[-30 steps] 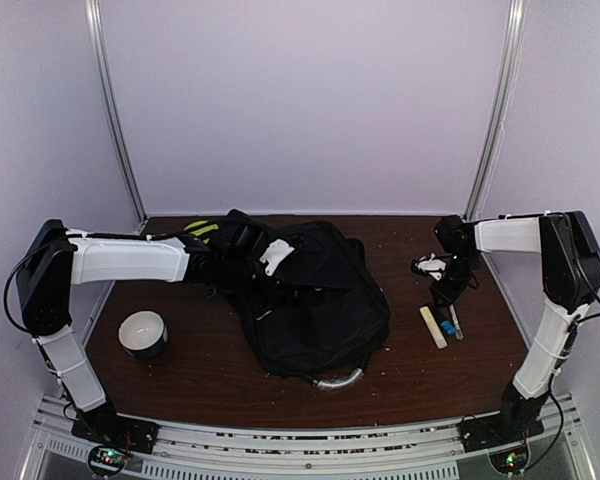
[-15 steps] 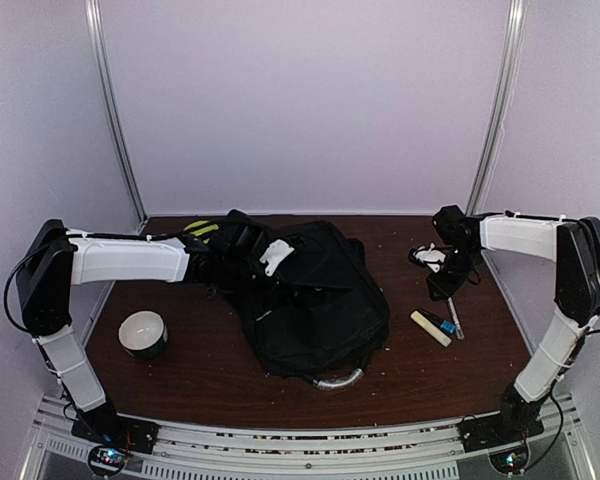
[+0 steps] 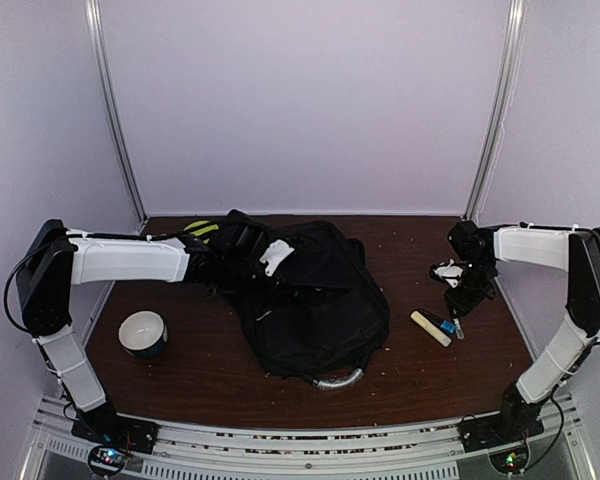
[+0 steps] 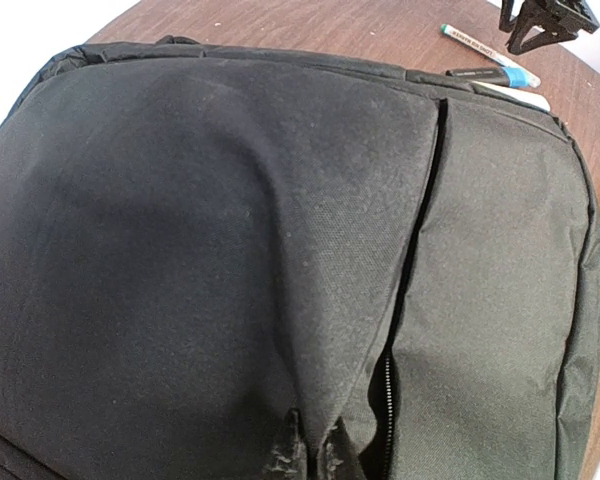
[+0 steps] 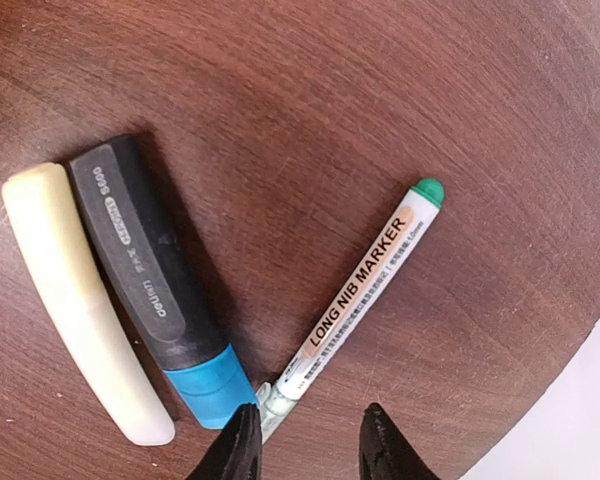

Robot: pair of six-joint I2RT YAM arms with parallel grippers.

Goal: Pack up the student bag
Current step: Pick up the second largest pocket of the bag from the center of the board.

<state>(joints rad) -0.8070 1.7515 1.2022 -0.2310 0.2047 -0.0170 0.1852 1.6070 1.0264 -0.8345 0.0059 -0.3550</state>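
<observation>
The right claw point(image 5: 310, 445) hangs open and empty just above the brown wooden tabletop point(image 3: 210, 380). Its tips sit over the slim white marker with a green cap point(image 5: 365, 295), at the end opposite that cap. This end lies just beside the blue cap of the stubby black highlighter point(image 5: 145, 265). A clean pick likely calls for shifting along the barrel toward the green cap and straddling it squarely before closing.

The left claw point(image 4: 308, 455) is closed, pinching fabric beside a zipper of the large black fabric backpack point(image 3: 315, 295), which lies mid-tabletop. A firm pinch there should help hold the pocket mouth open.

Counted: one backpack, one marker, one highlighter, one cream rounded stick point(image 5: 80, 300) and one white bowl point(image 3: 143, 333).
</observation>
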